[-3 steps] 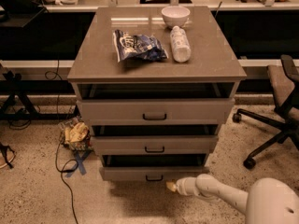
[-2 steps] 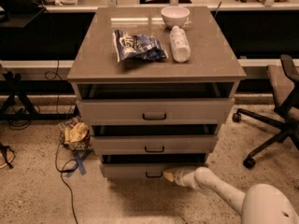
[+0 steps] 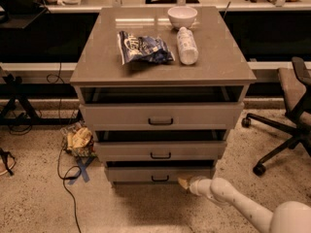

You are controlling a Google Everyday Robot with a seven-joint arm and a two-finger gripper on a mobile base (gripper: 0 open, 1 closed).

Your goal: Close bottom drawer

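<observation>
Bottom drawer [image 3: 141, 174] (ajar); pincer [image 3: 184, 182] at front's lower right

White arm [image 3: 239, 207]: smooth, glossy tubular segments with one rounded joint bulge, widening to a large domed white shell at near right. The gripper [image 3: 183, 182]: small tan tip at its left end, low, right of centre.

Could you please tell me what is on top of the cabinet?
A white bowl, a white bottle lying down and a blue bag; the bowl's inside is partly visible. The gripper is at the bottom drawer front.
</observation>
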